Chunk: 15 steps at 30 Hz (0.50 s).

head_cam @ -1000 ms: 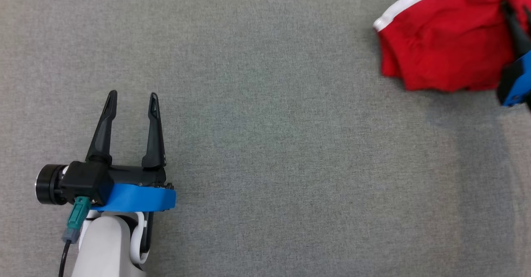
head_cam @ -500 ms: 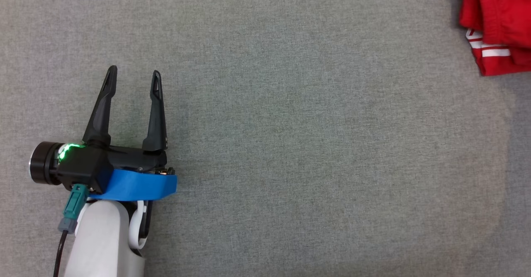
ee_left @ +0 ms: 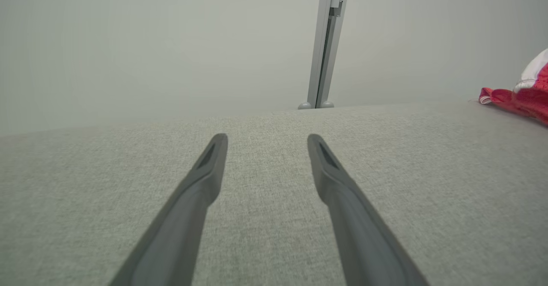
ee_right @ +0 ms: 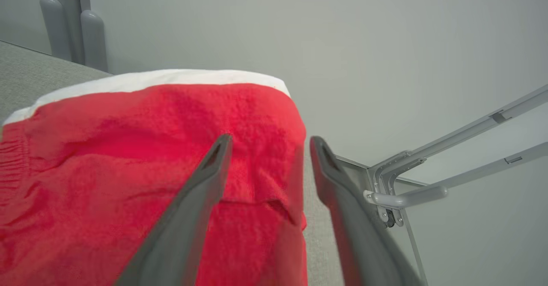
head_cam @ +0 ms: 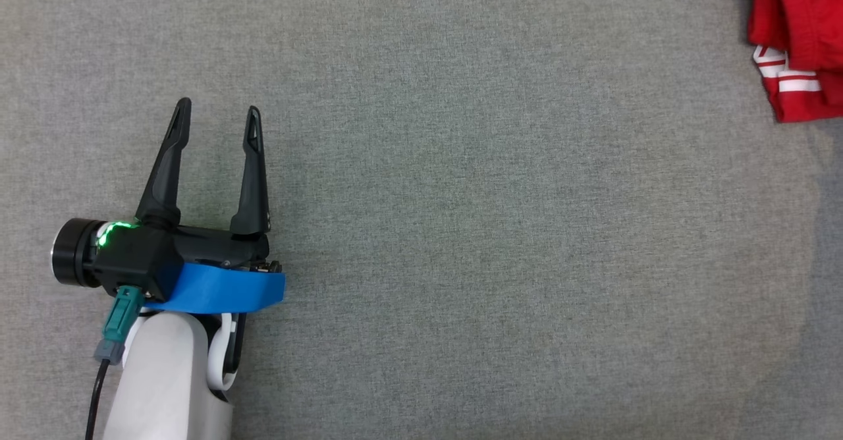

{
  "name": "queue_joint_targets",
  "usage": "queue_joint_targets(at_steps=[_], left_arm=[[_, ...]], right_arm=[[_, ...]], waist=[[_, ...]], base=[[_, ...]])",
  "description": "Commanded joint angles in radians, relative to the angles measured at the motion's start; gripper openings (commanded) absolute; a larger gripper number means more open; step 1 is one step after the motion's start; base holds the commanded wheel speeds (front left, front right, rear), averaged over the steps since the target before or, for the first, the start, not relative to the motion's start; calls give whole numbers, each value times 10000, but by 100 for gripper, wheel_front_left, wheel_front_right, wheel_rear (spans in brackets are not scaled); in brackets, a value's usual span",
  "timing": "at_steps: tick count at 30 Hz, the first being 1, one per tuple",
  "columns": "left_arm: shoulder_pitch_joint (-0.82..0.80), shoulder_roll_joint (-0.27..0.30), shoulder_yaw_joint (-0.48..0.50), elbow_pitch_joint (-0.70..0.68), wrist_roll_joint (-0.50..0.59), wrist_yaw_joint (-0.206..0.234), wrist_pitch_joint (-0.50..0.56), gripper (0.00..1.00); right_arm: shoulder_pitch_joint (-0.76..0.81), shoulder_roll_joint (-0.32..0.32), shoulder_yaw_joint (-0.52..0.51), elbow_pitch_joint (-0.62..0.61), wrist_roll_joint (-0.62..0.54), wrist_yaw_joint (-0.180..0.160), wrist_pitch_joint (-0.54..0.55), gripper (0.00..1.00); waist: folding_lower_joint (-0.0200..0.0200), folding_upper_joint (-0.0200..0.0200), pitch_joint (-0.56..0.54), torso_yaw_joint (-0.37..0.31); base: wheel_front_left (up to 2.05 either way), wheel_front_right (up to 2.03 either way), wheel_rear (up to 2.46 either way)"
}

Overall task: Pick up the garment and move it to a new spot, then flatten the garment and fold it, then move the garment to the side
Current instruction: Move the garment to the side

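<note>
red garment (head_cam: 800,18): 1 | pincers: 2 (left pincer (head_cam: 218,105), right pincer (ee_right: 270,137)) | grey surface (head_cam: 461,229): 1

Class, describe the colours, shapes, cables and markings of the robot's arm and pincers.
The left pincer has two long, tapering black fingers on a black housing with a green light and a round cylinder. A blue band wraps the wrist above a pale forearm; a teal plug carries a black cable. The right pincer has matching dark tapered fingers.
</note>
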<state>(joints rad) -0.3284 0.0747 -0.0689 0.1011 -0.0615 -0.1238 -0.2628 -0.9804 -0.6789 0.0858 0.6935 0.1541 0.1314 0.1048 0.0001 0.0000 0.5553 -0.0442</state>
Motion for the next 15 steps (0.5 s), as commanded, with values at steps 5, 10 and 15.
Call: queue_joint_targets(at_steps=[5,10,15], left_arm=[[-32,-3,116,120,-63,-46,-23,100],[365,-35,287,236,-87,31,-23,100],[836,-54,502,339,-124,142,-23,100]], right_arm=[[18,249,-170,-22,-341,-13,-107,100],[309,643,-198,-259,-602,-13,-660,100],[714,1184,-47,-510,-638,-10,-1460,100]], waist=[[-1,0,-340,-44],[-1,0,-1152,-57],[-1,0,-1944,-61]], base=[[0,0,0],[0,0,0],[0,0,0]])
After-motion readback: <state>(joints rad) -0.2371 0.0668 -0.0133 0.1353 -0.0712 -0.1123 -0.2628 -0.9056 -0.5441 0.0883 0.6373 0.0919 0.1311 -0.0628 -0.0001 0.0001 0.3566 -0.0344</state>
